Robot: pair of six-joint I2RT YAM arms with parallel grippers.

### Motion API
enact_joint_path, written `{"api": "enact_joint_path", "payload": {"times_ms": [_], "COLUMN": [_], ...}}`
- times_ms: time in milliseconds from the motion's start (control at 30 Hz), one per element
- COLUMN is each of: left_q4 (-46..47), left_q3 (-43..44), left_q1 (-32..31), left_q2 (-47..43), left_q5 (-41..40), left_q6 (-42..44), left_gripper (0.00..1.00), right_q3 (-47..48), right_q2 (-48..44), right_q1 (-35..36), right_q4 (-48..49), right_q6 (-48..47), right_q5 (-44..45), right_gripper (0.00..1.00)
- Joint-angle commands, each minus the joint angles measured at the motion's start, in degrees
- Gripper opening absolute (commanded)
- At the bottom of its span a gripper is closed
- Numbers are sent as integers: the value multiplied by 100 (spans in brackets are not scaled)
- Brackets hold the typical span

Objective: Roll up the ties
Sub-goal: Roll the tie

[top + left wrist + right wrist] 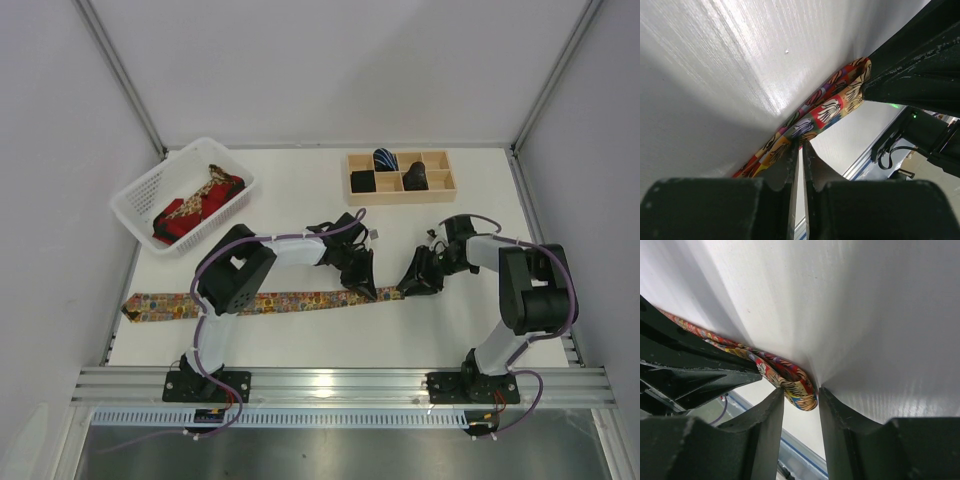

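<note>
Fixed overhead camera behind the arm bases, looking down across the whole counter (300,190), each wrist camera pressed close over its own fingers, both sharing the floral tie's (825,110) folded end

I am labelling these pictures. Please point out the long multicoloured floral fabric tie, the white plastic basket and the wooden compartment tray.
multicoloured floral tie (290,300), top view, middle of its length.
white plastic basket (135,205), top view, left wall.
wooden compartment tray (447,192), top view, front right rim.

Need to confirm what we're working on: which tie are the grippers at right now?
The multicoloured floral tie, stretched flat across the table in front of the arms. The left gripper and right gripper meet at its right end; the other ties sit in the white basket and wooden tray.
</note>
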Motion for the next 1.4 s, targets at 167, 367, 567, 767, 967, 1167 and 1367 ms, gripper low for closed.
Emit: {"api": "enact_joint_path", "payload": {"times_ms": [167,367,567,767,967,1167,1367], "left_q4": [147,157,43,-10,-151,-475,-660], "left_q3": [-187,-222,-143,-90,-11,6,-396], "left_q1": [47,56,56,56,56,73,310], "left_q2": [-23,-59,38,82,39,-356,-1067], "left_q5": [-41,-59,-94,-120,-199,-243,-103], "left_q6": [58,31,84,110,189,453,769], "left_gripper": [1,0,0,0,0,2,9], "right_q3": [-74,-30,400,655,709,840,972], "right_q2": [98,-218,-701,-913,-957,-974,-860], "right_q1": [12,47,275,626,988,997,1014], "right_q4": [286,163,-425,-619,-488,-742,-847], "right_q6": [-118,-39,-39,303,760,761,700], "right_q5": [27,-79,167,-149,-140,185,246], "right_gripper": [29,15,0,0,0,0,0]}}
